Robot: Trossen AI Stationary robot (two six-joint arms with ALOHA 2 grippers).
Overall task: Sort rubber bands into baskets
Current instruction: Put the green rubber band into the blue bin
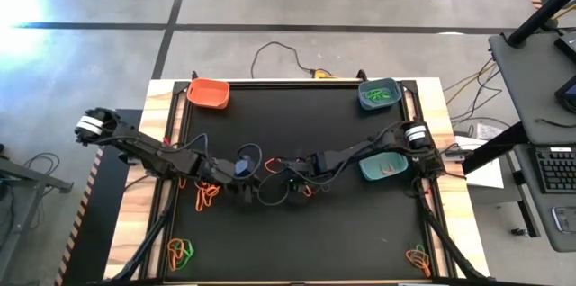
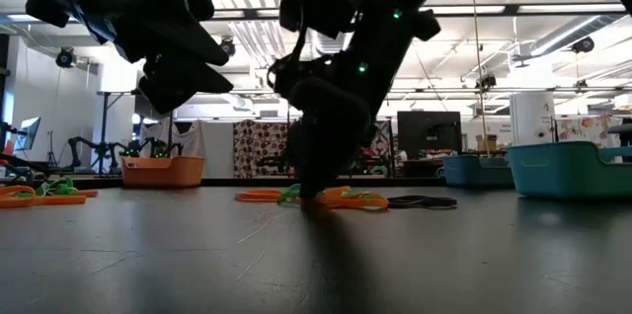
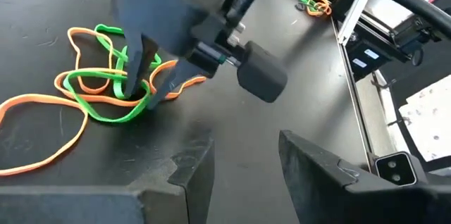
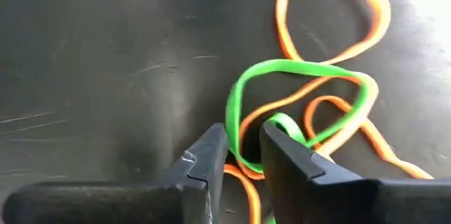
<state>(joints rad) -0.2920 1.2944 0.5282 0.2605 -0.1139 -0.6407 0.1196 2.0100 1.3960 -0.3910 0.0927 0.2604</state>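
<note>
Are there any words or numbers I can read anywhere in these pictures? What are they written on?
None can be read.
The white sheet beside the table in the left wrist view carries small dark marks, too small to read.
The paper past the table's right edge in the high view: nothing legible.
The patterned panel in the room behind, low view: a pattern, no readable letters.
The baskets, rubber bands and arms show no labels.
</note>
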